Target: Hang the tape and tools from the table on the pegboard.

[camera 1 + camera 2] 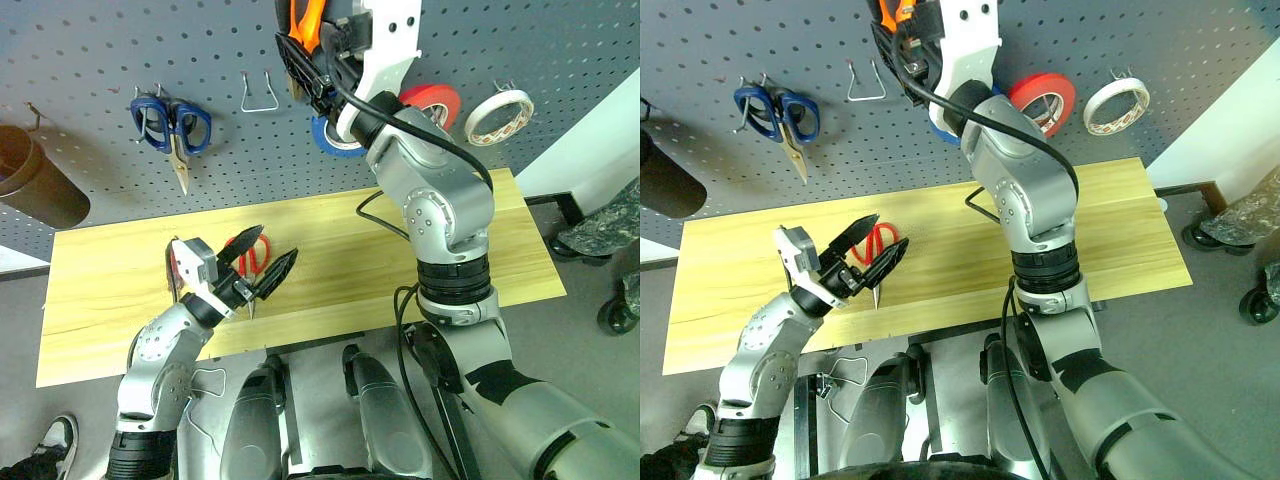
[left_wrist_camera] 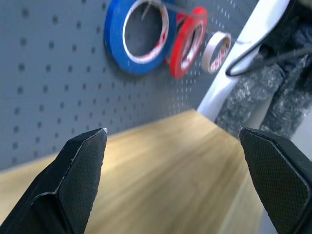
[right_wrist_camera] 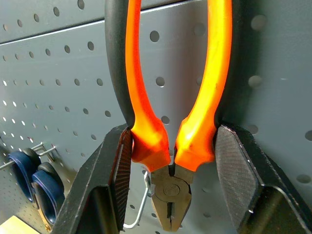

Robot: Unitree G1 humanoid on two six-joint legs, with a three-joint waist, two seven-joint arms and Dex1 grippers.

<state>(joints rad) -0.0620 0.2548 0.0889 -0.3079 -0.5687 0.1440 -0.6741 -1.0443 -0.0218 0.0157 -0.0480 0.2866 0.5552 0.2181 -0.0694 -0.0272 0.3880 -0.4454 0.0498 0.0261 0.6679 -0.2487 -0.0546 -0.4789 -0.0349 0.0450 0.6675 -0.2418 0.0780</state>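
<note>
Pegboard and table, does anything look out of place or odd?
Nothing stands out. Tape rolls and blue scissors hang straight on the pegboard; red scissors lie flat on the table.

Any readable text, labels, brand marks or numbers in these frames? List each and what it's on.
None readable.
Cream tape on the pegboard: faint reddish marks, too small to read.
Pliers in the right claw: no lettering visible on the handles or head.
Blue tape and red tape: no print visible.
Blue scissors: no marking visible.
</note>
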